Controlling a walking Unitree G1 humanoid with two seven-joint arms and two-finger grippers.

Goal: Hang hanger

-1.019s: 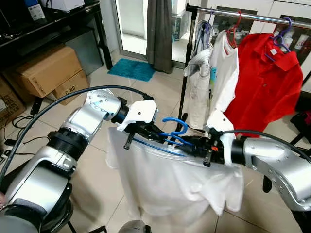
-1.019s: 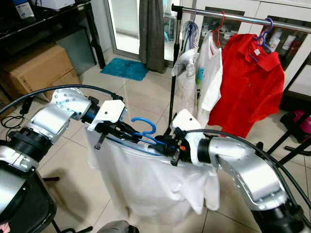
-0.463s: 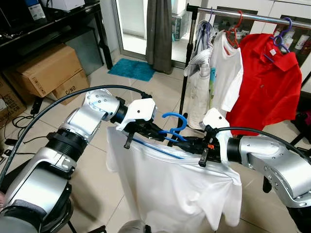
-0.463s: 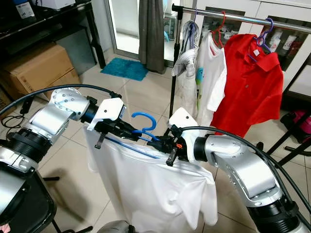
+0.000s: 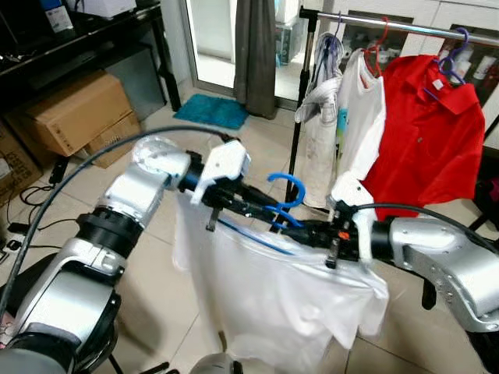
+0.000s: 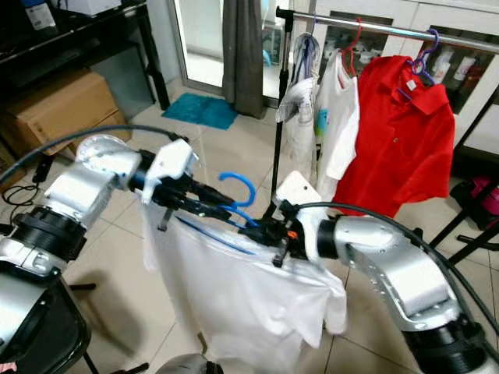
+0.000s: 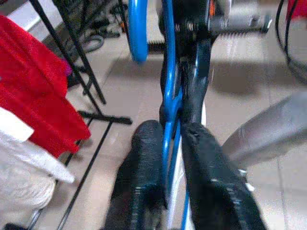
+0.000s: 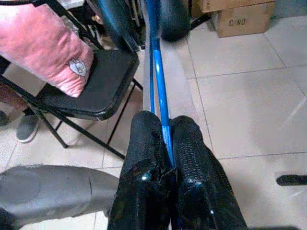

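One blue hanger (image 5: 274,209) carrying one white T-shirt (image 5: 281,300) is held over open tiled floor (image 5: 156,257), well short of the clothes rail (image 5: 390,23) beyond. It is between the slightly open fingers (image 7: 144,158) of the left gripper (image 7: 168,143) near its hook, and clamped between the pinched fingers (image 8: 187,148) of the right gripper (image 8: 165,139) along its bar. Three garments are hung on the rail, with bare rod at its near end.

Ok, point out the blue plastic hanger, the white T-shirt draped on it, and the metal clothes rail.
blue plastic hanger (image 5: 287,189), left eye view, on its hook.
white T-shirt (image 5: 273,296), left eye view, mid-fabric.
metal clothes rail (image 6: 366,26), right eye view, horizontal bar.
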